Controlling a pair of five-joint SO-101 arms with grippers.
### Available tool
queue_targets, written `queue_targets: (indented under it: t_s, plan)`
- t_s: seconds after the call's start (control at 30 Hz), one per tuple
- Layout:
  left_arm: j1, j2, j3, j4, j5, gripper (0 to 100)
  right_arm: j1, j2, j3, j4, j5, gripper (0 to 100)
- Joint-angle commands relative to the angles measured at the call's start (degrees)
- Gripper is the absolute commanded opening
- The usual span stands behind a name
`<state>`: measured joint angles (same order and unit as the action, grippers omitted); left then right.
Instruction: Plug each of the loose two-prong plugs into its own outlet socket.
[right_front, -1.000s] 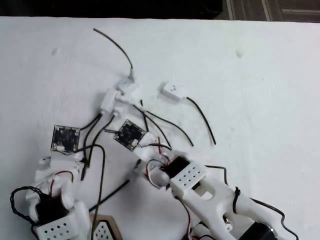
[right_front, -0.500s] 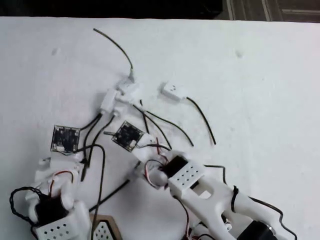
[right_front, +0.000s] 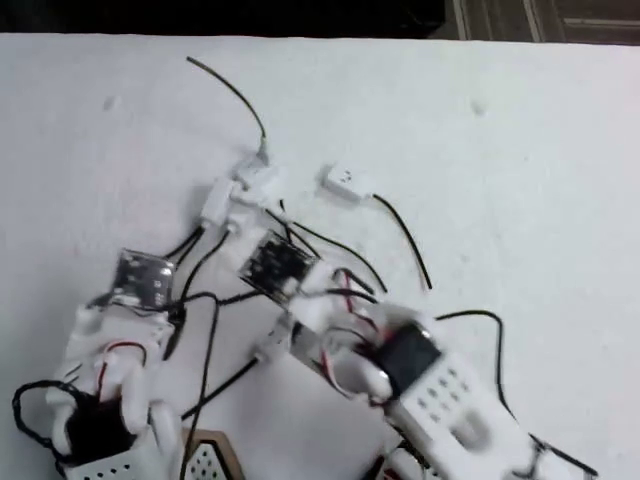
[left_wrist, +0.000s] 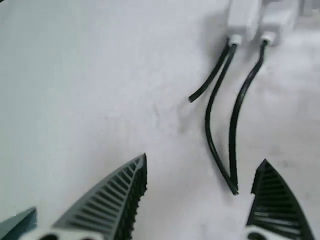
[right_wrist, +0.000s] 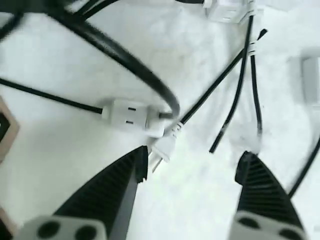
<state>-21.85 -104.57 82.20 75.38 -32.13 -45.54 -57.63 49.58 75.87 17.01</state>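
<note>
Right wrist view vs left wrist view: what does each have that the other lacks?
Right wrist: a two-slot socket on its cord and a loose two-prong plug beside it, ahead of the open right end effector. Left wrist: two white connectors side by side, beyond the open left end effector. Both: white table, black cords.

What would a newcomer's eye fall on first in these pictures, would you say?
First, the black cords and white plugs tangled in the middle of the table. Next, the right gripper hangs open just over a loose two-prong plug lying beside a white socket. The left gripper, also open, hangs over two cords at the front left.
</note>
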Motion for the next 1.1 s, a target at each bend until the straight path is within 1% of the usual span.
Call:
queue_targets:
  t_s: [0.0, 0.1, 0.17, 0.23, 0.27, 0.37, 0.43, 0.5, 0.6, 0.7, 0.77, 0.83, 0.9, 1.0, 1.07]
  plan:
    - [7.8, 0.2, -0.7, 0.1, 0.3, 32, 1.8, -6.5, -2.4, 7.0, -0.4, 27.6]
    - [11.9, 0.3, -1.0, 0.4, 0.5, 31, 10.5, -7.3, -1.8, 7.0, 0.0, 27.6]
    - [14.4, 0.3, -1.0, 1.8, 0.5, 31, 16.3, -5.8, -1.6, 5.1, 0.0, 27.6]
    - [17.1, 0.3, -1.0, 2.8, 0.5, 31, 20.5, -3.4, -0.8, 3.5, 0.0, 27.6]
    - [17.9, 0.3, -1.0, 2.9, 0.5, 31, 21.5, -2.2, 0.1, 2.2, -0.4, 27.6]
    - [18.7, 2.8, -2.7, 2.8, 0.5, 31, 23.3, 1.5, 2.6, -1.7, -0.4, 27.6]
    - [19.3, 7.2, -5.7, 2.5, 0.6, 31, 24.3, 3.6, 3.8, -4.2, -0.5, 27.6]
    - [20.6, 13.6, -7.9, 0.4, 1.5, 31, 25.7, 5.1, 4.1, -5.8, -0.5, 27.6]
    - [24.4, 25.9, -11.0, -3.2, 3.9, 31, 27.6, 7.2, 4.5, -7.9, -0.5, 27.6]
    - [29.5, 38.3, -15.8, -3.5, 3.9, 31, 28.0, 9.5, 4.6, -9.0, -0.7, 27.6]
    - [32.7, 45.0, -19.1, -3.2, 4.1, 31, 28.0, 10.9, 4.6, -9.5, -2.3, 27.6]
    - [35.1, 50.1, -21.1, -3.5, 4.2, 31, 28.0, 12.1, 4.6, -10.4, -2.9, 27.6]
    - [37.2, 54.5, -22.3, -4.6, 6.2, 31, 28.0, 13.0, 4.6, -10.8, -3.0, 27.6]
    - [39.7, 60.6, -22.7, -8.6, 10.3, 32, 28.0, 13.5, 4.6, -10.8, -3.0, 27.6]
    - [40.7, 65.0, -22.8, -10.9, 11.0, 34, 28.1, 13.4, 4.6, -10.8, -3.0, 27.6]
